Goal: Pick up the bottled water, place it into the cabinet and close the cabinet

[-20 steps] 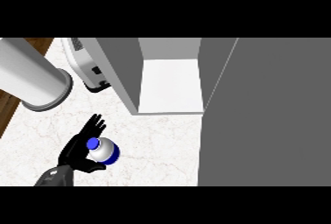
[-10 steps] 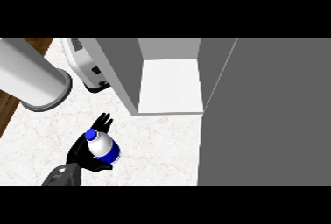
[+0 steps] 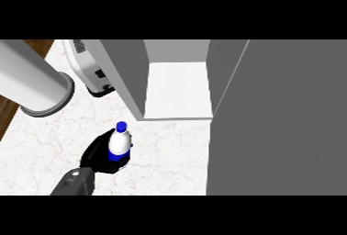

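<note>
- Left hand point(image 3: 102, 158): shown at the lower left of the head view, with its black fingers curled round the bottled water point(image 3: 119, 143); the grey forearm is seen entering from the lower edge.
- Bottled water: held in the left hand above the marble tabletop point(image 3: 41, 142); its blue cap is directed away from the forearm, toward the cabinet point(image 3: 177, 89), and a blue band is visible around its lower body.
- Cabinet: located ahead of the hand and slightly to its right; it is seen open, with a white interior floor exposed and grey side walls.
- Cabinet door point(image 3: 278, 119): a large grey panel occupying the area to the right of the hand.
- White appliance point(image 3: 92, 69): placed ahead of the hand and to its left, beside the cabinet's left wall.
- Grey cylinder point(image 3: 30, 80): seen farther left of the hand, near the tabletop's edge.
- Right hand: not shown in the view.
</note>
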You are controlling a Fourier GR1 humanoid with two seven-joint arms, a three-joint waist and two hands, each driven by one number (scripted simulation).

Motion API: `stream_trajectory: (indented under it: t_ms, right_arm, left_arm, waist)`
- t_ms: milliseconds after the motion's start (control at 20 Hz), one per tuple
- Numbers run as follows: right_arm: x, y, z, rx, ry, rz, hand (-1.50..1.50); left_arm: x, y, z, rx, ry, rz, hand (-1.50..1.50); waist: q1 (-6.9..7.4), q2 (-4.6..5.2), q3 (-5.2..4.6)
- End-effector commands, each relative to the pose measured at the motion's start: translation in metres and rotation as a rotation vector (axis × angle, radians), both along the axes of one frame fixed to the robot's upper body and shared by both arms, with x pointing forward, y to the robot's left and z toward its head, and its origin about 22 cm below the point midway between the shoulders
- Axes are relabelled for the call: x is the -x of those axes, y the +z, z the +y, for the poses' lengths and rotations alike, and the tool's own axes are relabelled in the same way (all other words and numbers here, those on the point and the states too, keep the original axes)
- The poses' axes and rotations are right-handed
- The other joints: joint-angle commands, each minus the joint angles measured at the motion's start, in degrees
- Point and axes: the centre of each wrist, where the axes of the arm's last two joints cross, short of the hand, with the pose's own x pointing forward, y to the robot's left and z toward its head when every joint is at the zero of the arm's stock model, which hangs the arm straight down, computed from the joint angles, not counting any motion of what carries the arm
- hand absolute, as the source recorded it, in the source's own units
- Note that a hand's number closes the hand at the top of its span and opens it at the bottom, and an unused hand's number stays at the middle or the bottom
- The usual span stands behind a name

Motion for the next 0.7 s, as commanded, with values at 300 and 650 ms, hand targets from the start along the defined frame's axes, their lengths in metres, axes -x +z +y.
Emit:
stream_trajectory:
  t_ms: [300,650]
  right_arm:
    - [-0.004,-0.001,-0.003,-0.003,-0.021,0.006,-1.50]
    - [-0.002,0.000,0.009,-0.003,-0.018,0.007,-1.50]
  left_arm:
    - [0.034,-0.014,0.030,0.078,0.241,-0.057,1.50]
    - [0.031,-0.014,0.021,0.139,0.448,-0.075,1.50]
  waist:
    - [0.94,0.31,-0.41]
    - [0.75,0.17,-0.38]
